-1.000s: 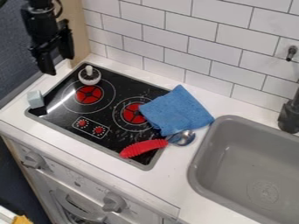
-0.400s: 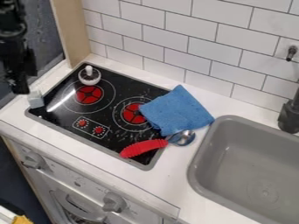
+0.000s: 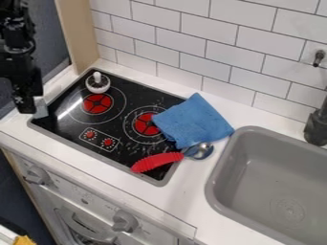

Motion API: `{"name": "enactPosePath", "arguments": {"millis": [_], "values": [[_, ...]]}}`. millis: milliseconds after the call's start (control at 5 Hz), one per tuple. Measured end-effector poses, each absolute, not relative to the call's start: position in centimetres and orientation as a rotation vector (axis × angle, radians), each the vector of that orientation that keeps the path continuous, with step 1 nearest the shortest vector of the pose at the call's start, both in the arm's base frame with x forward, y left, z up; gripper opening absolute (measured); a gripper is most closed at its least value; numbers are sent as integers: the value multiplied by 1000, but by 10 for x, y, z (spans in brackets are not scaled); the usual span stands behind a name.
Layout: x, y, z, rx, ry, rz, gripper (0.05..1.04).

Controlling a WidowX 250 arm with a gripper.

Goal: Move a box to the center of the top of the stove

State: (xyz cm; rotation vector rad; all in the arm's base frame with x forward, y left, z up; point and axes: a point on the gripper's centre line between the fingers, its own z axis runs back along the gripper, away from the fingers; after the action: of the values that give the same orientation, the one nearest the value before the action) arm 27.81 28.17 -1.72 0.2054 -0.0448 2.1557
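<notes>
The black gripper (image 3: 28,100) hangs at the left edge of the camera view, low over the stove's left corner. Just right of its lower end is the small pale grey-blue box (image 3: 41,109), partly covered by the gripper; whether the two touch I cannot tell. This box stands at the left corner of the black stove top (image 3: 118,118), by its rim. Two red burners and a small panel with red dials mark the stove's surface.
A white pot-like object with a knob (image 3: 98,83) stands near the back burner. A blue cloth (image 3: 195,122) and a red-handled spoon (image 3: 157,161) lie across the stove's right side. Further right is the grey sink (image 3: 275,177); tiled wall (image 3: 191,45) behind.
The gripper first moved left and down from above the stove's back left, then lower and slightly right, beside the box. The box looks unmoved.
</notes>
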Motion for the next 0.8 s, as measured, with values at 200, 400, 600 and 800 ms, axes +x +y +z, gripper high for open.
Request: {"name": "enactPosePath", "arguments": {"millis": [200,400,600,800], "values": [[274,281,-28,235,-23,2153,1001],[271,279,-31,240,-13,2153,962],[270,278,-33,235,-12,2139,681],[270,275,-35,224,-4,2144,504]]}}
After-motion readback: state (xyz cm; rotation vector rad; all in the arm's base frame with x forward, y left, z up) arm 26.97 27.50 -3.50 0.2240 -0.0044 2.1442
